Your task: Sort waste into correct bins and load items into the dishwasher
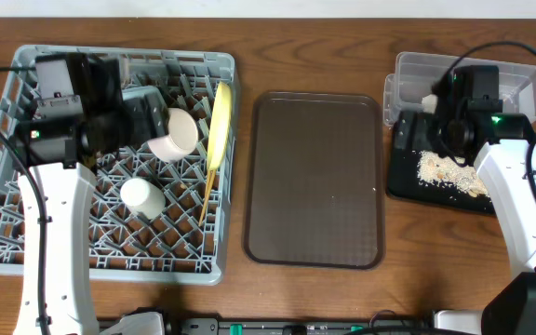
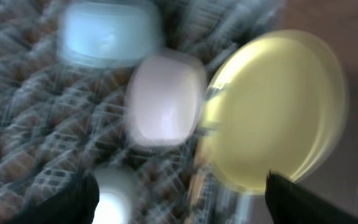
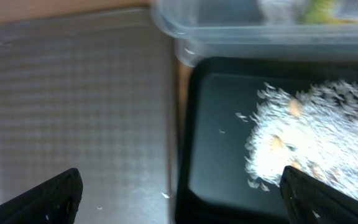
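Dish rack on the left carries all the crockery. The light blue bowl is at the back and the white bowl lies on its side just beside the yellow plate. That plate stands on edge along the right rim, with the small cup mouth-down nearer us. The chopsticks lie slanted below the plate.

We judge all of these stiff and slick. The plate is best taken by its rim, the bowls by one wall, and the thin sticks are likely to roll or slip between the pegs.

The left arm rises from the near edge and bends down over the back of the dish rack. The left gripper is spread wide and empty above the bowls, though its view is smeared.

The brown tray lies in the middle.

On the right, the clear tub holds a pale tissue and a green wrapper, both soft and light. The black tray just in front of it holds the rice crumbs. These are loose, so we would move the tray instead of pinching grains.

The right arm reaches up from the near corner. The right gripper has its fingers splayed and holds nothing, low over the black tray's left edge.
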Robot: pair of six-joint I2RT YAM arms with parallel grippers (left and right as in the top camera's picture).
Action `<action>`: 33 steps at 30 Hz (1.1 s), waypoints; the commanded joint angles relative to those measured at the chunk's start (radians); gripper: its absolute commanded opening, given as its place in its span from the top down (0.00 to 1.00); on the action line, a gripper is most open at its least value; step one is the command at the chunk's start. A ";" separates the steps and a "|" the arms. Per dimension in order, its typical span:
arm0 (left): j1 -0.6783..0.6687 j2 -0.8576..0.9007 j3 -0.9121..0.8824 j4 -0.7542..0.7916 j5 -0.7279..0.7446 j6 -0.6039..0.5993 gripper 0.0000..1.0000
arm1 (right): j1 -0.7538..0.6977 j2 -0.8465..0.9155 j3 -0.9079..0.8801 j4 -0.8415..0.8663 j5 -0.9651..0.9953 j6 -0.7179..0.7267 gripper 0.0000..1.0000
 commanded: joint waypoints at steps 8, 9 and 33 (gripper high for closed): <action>-0.001 -0.070 -0.114 -0.206 -0.178 -0.030 0.10 | 0.000 -0.053 -0.031 -0.234 0.004 -0.082 0.26; -0.001 -0.112 -0.144 -0.186 -0.168 -0.030 0.10 | 0.000 -0.077 -0.052 -0.231 0.010 -0.082 0.26; -0.003 -1.341 -0.529 0.025 -0.076 -0.015 0.07 | 0.002 -1.179 -0.467 -0.177 0.147 -0.023 0.01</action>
